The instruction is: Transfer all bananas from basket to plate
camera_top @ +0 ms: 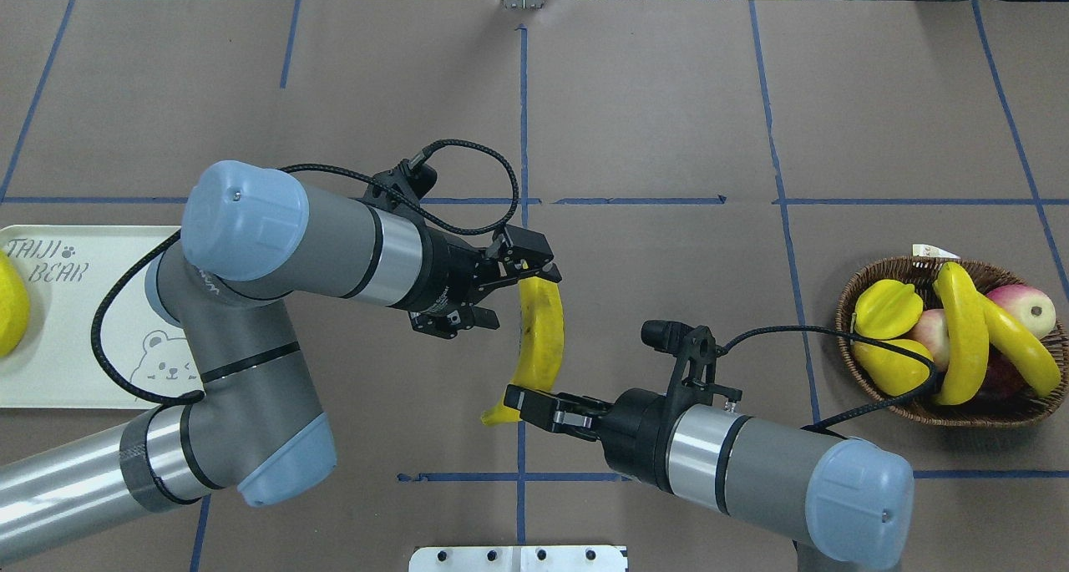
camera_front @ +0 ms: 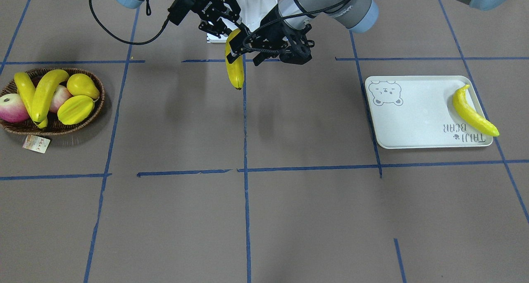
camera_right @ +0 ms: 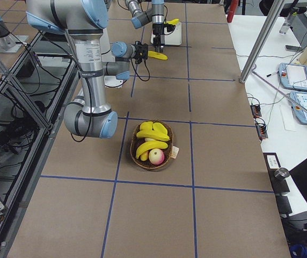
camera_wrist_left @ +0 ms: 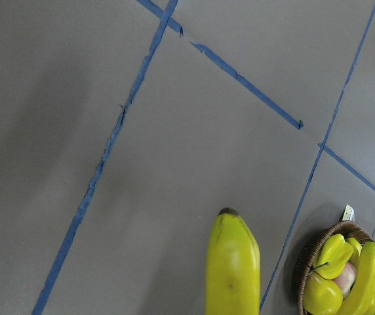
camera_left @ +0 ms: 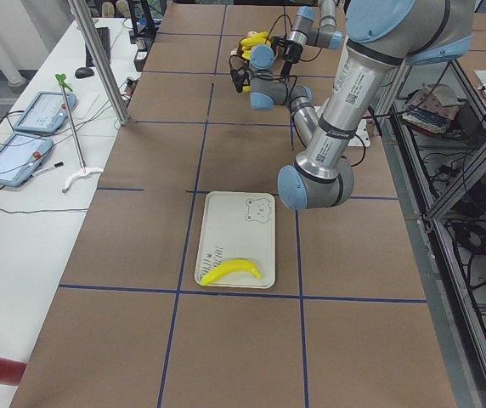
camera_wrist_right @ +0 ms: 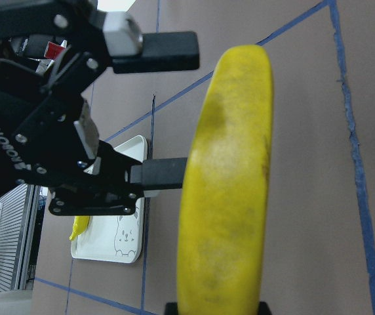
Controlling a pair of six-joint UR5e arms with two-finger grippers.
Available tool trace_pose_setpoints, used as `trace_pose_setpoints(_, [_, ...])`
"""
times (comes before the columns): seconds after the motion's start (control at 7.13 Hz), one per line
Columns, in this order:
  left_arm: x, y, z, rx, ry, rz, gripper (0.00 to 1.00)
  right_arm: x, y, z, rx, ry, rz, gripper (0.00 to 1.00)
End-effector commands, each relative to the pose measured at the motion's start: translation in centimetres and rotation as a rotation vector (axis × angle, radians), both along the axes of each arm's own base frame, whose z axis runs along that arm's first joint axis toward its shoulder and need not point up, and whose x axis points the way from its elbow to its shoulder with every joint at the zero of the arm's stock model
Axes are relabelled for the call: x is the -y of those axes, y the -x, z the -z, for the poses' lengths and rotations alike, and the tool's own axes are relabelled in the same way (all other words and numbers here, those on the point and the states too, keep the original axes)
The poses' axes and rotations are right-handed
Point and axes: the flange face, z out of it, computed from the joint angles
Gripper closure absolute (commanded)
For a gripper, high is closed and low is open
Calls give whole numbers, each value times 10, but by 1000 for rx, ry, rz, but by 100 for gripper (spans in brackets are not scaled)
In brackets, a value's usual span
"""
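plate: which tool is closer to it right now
left, narrowly: the left tool sits at the held banana on the plate side; the right tool grips it from the basket side

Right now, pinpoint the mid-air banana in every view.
Front-facing: banana top centre.
Overhead: banana centre.
Exterior left: too small to tell.
Exterior right: banana top centre.
Left wrist: banana bottom centre.
Right wrist: banana centre.
Shared landmark: blue tape line near it.

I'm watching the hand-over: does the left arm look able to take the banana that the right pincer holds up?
Probably yes. The right pincer grips one end of the banana, and the left pincer stands open right at the other end, with nothing between it and the fruit.
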Motion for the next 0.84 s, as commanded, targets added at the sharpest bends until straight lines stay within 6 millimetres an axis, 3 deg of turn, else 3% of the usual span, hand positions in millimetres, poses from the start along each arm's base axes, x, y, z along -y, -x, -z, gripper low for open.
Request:
trace_pose_setpoints(0.0, [2,-14,6,2,24,10,20,0,0,0,0,0,-1,96])
trace_pose_setpoints(0.14, [2,-14,6,0,25,11,28,0,0,0,0,0,-1,96])
trace_pose_setpoints(0.28, [2,-14,6,-1,35,12,44,0,0,0,0,0,-1,96])
trace_pose_setpoints(0.56, [1,-13,8,-7,42,9,89,0,-1,1,1,-2,-1,93])
trace_pose_setpoints(0.7, [0,-12,8,-8,34,9,100,1,-2,1,4,-2,-4,79])
